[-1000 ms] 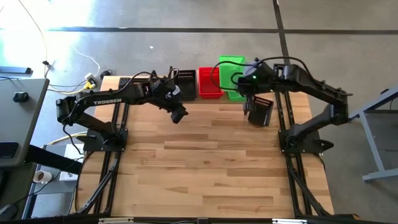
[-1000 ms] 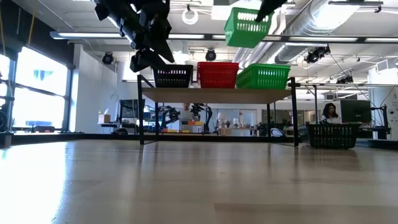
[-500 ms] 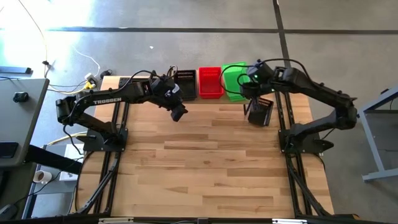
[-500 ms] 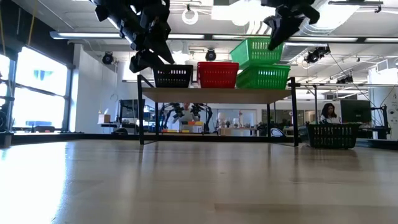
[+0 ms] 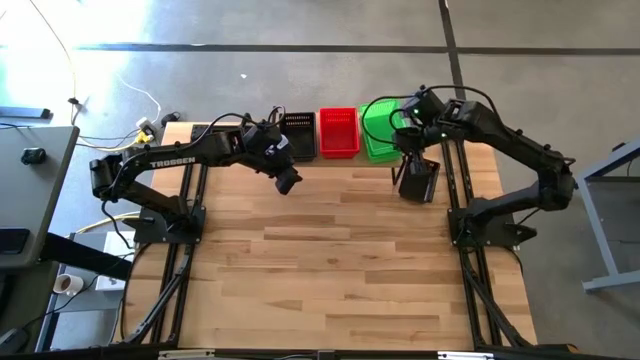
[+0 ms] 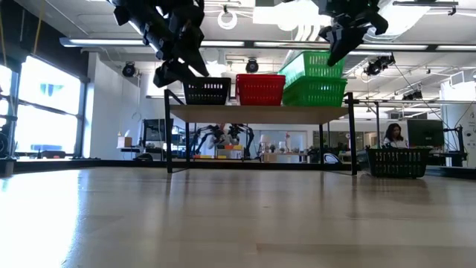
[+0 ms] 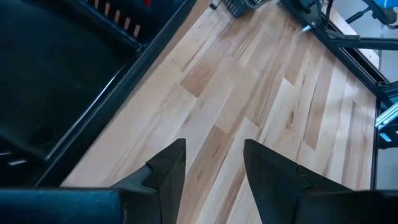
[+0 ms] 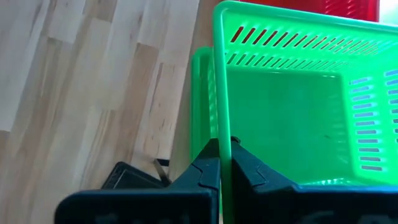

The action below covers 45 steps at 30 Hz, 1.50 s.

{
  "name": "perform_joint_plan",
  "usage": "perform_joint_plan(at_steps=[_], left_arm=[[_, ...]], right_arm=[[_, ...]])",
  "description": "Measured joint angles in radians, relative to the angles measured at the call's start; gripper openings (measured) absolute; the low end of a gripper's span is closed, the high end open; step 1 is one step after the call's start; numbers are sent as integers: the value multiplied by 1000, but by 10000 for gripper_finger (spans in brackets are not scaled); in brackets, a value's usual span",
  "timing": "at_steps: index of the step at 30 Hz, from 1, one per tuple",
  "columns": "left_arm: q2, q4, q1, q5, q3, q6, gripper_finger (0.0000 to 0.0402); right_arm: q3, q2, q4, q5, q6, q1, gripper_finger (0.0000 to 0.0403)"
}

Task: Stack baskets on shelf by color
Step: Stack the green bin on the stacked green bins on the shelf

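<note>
The shelf point(image 6: 260, 113) carries a black basket point(image 6: 206, 91), a red basket point(image 6: 260, 89) and a green basket point(image 6: 316, 92) side by side. A second green basket point(image 6: 312, 65) sits slightly tilted in the green one. My right gripper point(image 5: 402, 138) is shut on this upper green basket point(image 5: 378, 128). My left gripper point(image 5: 286, 181) hangs open and empty above the table, just in front of the black basket point(image 5: 298, 134). Another black basket point(image 5: 418, 178) stands on the table near the shelf's right end. My right gripper pinches the upper green basket's rim point(image 8: 219, 134) on its front wall, one finger inside the basket and one outside. The fingers slant down from the table's right. The basket rests, a little tilted, in the lower green basket point(image 8: 198, 93).
The black basket on the table also shows in the low view point(image 6: 398, 161) and in the right wrist view point(image 8: 130, 178), just below my right arm. The wooden tabletop point(image 5: 330, 260) in front of the shelf is bare. The room behind holds benches and a person point(image 6: 393, 135).
My right gripper has carried the upper green basket down and toward the shelf's right end, from well above the shelf into the lower green basket, where it now rests nearly level. The gripper stays shut on its rim.
</note>
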Motion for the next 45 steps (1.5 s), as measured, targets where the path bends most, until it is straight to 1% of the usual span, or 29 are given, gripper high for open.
perform_joint_plan(at_steps=[7,15,22,27,38,41,45], left_arm=[[0,0,0,-35,0,-1,154],[0,0,-2,-48,0,-1,154],[0,-1,-1,-48,0,-1,154],[0,-1,-1,-48,0,-1,154],[0,-3,-1,-47,0,-1,154],[0,-4,-1,-47,0,-1,154],[0,-4,-1,-47,0,-1,154]], right_arm=[[0,4,-8,-32,21,-22,0],[1,44,-6,-29,53,-22,0],[1,58,38,-17,182,-21,0],[1,63,39,9,257,-21,0],[1,92,39,9,269,-20,1],[1,91,38,9,269,-20,9],[1,90,37,9,269,-20,44]])
